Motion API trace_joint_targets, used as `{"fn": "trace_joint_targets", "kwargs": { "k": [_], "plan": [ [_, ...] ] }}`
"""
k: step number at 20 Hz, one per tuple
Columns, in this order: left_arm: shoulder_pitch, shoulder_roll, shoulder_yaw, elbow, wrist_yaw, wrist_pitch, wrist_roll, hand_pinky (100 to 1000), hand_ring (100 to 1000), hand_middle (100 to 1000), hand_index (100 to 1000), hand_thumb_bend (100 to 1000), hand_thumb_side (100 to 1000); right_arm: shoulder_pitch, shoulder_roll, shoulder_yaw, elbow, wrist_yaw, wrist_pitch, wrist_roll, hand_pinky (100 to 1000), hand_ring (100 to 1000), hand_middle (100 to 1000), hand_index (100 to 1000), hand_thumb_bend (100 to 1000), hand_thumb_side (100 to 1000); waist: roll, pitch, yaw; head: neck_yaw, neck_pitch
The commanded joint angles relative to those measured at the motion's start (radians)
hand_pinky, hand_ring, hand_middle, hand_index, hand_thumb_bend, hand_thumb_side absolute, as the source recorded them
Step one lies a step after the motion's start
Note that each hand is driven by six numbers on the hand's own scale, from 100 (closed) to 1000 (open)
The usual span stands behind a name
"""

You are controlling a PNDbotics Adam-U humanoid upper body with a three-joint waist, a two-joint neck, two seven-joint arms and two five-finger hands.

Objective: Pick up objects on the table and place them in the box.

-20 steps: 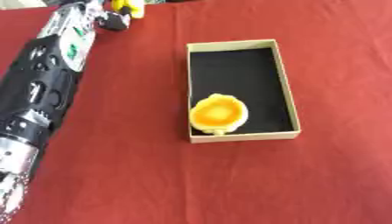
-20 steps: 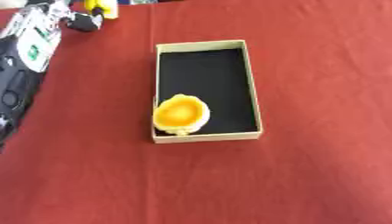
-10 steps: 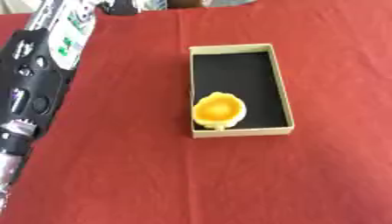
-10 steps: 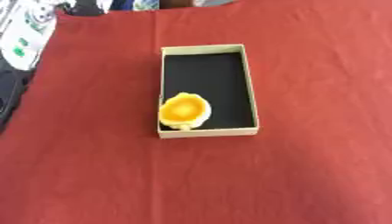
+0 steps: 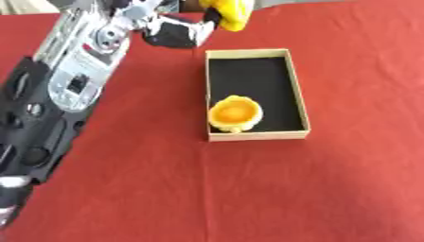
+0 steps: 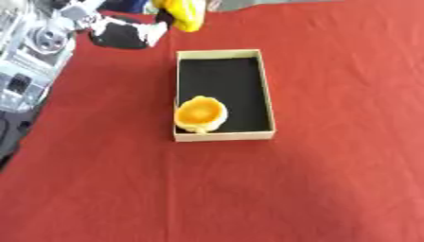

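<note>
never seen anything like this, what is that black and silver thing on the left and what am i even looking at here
That is the left arm of a humanoid robot, steered by a person. Both pictures come from a stereo camera in its head, looking down, so they show nearly the same scene. The surface is a table with a red cloth. On it sits an open cardboard box with a black inside, and at its near end lies a round yellow-orange object. At the far edge the left hand has its fingers around a yellow object, just beyond the box. The right hand is not in view.
</note>
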Motion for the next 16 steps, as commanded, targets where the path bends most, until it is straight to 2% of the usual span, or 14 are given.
{"fn": "trace_joint_targets", "kwargs": {
  "k": [1, 13, 16],
  "plan": [
    [0.013, -0.043, -0.003, -0.01, 0.007, 0.0, -0.027, 802, 786, 610, 629, 100, 177, -0.009, -0.011, -0.007, -0.018, 0.005, 0.001, -0.005, 959, 961, 795, 864, 100, 719, -0.006, -0.029, 0.001, -0.004, -0.002],
    [0.06, -0.151, -0.011, 0.162, -0.108, -0.027, 0.01, 799, 784, 601, 637, 100, 174, -0.004, -0.001, -0.007, -0.021, 0.001, 0.005, -0.002, 961, 964, 795, 864, 100, 720, -0.01, -0.02, -0.01, 0.004, -0.013],
    [0.063, -0.169, -0.015, 0.205, -0.139, -0.043, 0.026, 804, 792, 616, 678, 100, 158, -0.003, 0.0, -0.008, -0.02, 0.0, 0.006, -0.001, 961, 964, 795, 863, 100, 720, -0.009, -0.018, -0.013, 0.006, -0.016]
  ]
}}
